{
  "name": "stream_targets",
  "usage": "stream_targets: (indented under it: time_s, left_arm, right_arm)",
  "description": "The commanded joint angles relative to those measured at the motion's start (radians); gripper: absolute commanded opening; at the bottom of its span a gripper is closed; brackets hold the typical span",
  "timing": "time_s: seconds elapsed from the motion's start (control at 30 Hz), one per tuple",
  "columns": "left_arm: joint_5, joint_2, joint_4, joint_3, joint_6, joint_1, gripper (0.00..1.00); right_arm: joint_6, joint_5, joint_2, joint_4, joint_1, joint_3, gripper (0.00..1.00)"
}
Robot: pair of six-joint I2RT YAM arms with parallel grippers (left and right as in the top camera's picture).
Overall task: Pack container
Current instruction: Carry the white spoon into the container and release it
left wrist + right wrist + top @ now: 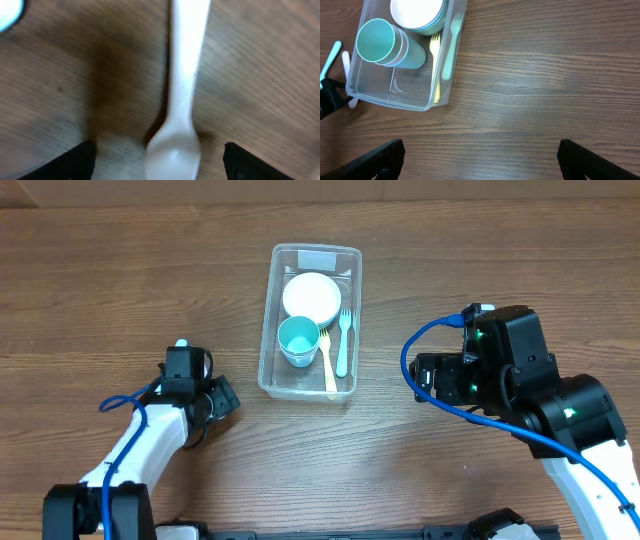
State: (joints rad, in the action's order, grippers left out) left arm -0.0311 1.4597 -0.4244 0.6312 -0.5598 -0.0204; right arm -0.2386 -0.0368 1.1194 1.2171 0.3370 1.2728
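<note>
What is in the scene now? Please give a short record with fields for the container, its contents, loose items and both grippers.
container: clear tub, open top
inside: white bowl, teal cup, yellow fork, teal fork
loose: white spoon lying on the table
left gripper: open, one finger on either side of the white spoon
right gripper: open, empty, over bare wood

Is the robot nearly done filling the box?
Getting there. Done: the white bowl, teal cup, yellow fork and teal fork are in the container. In hand: the left pincer is open around a white spoon on the table, not gripping. Left: that spoon and a teal utensil beside it. The right pincer is open, empty.
</note>
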Motion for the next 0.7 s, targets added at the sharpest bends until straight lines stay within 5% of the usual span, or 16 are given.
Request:
stream_targets:
  time_s: [0.0,0.07,0.17,0.27,0.53,0.67]
  left_arm:
    - [-0.043,0.072,0.016,0.01,-0.024,-0.007,0.8]
    - [-0.066,0.073,0.017,0.01,-0.024,-0.007,0.79]
    - [-0.077,0.074,0.011,0.01,-0.024,-0.022,0.43]
    - [-0.085,0.074,0.006,0.01,-0.024,-0.063,0.26]
    - [-0.09,0.089,0.0,0.019,-0.032,-0.072,0.04]
    - [-0.119,0.089,-0.031,0.097,-0.03,-0.072,0.04]
  right_arm:
    - [0.0,0.01,-0.003,-0.005,0.001,0.005,1.0]
    - [0.0,0.01,-0.003,-0.005,0.001,0.005,1.0]
    - [0.0,0.01,-0.003,-0.005,0.001,0.005,1.0]
    - [0.0,0.01,-0.003,-0.005,0.001,0.005,1.0]
    - [0.0,0.01,-0.003,-0.005,0.001,0.005,1.0]
    - [0.0,0.01,-0.003,-0.005,0.001,0.005,1.0]
